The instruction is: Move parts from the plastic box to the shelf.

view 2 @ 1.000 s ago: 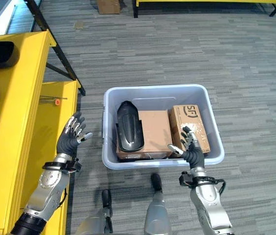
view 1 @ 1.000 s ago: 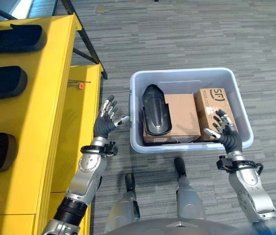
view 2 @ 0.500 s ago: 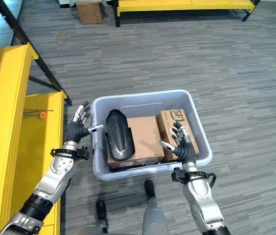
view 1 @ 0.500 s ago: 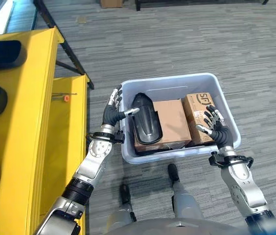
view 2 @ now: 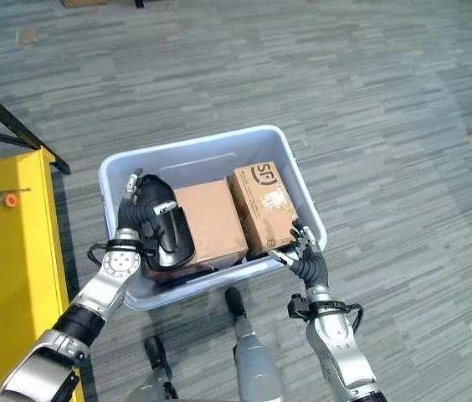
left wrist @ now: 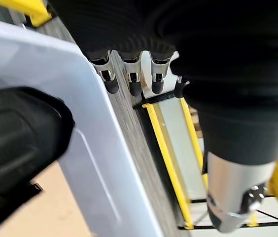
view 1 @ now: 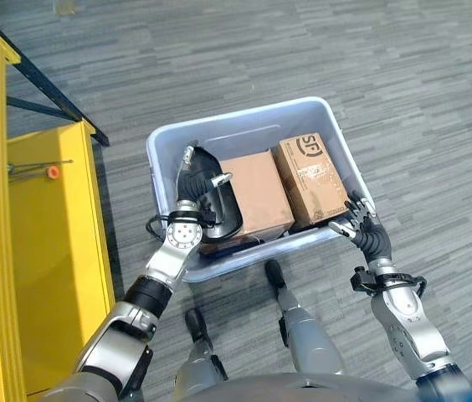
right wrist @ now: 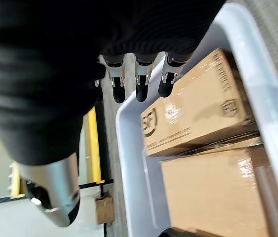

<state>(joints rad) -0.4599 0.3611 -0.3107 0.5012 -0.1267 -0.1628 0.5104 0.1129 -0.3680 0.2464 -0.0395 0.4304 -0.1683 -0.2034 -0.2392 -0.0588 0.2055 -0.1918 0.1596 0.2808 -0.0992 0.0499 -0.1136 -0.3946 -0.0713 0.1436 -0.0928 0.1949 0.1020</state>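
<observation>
Grey carpet; plastic box (view 1: 244, 134) beside yellow shelf (view 1: 48, 251). Left hand (view 1: 192, 179) spread open over black part (view 2: 167, 230), poised to grasp; right hand (view 1: 361, 228) open at rim.

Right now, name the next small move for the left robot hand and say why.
Probably lower the left robot hand toward the black moulded plastic part. Its open fingers hover above the part in the pale blue plastic box, with nothing gripped yet.
</observation>
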